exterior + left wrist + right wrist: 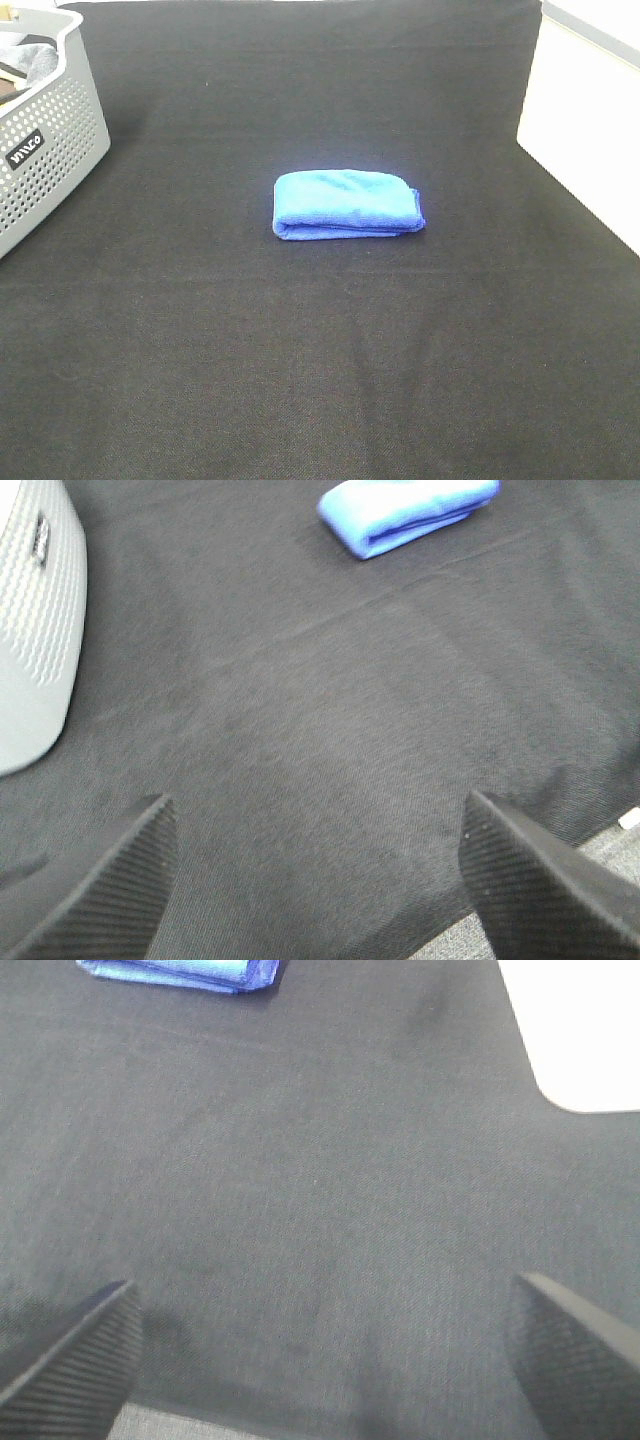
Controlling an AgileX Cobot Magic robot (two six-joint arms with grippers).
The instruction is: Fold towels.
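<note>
A blue towel (346, 204) lies folded into a compact rectangle in the middle of the black cloth-covered table (300, 350). It also shows in the left wrist view (405, 513) and partly in the right wrist view (185, 972). Neither arm shows in the exterior high view. My left gripper (315, 880) is open and empty, well back from the towel near the table's front edge. My right gripper (325, 1355) is open and empty, also far from the towel.
A grey perforated basket (40, 130) with cloth inside stands at the back left; it also shows in the left wrist view (35, 630). The table's right edge (560, 190) borders a white surface.
</note>
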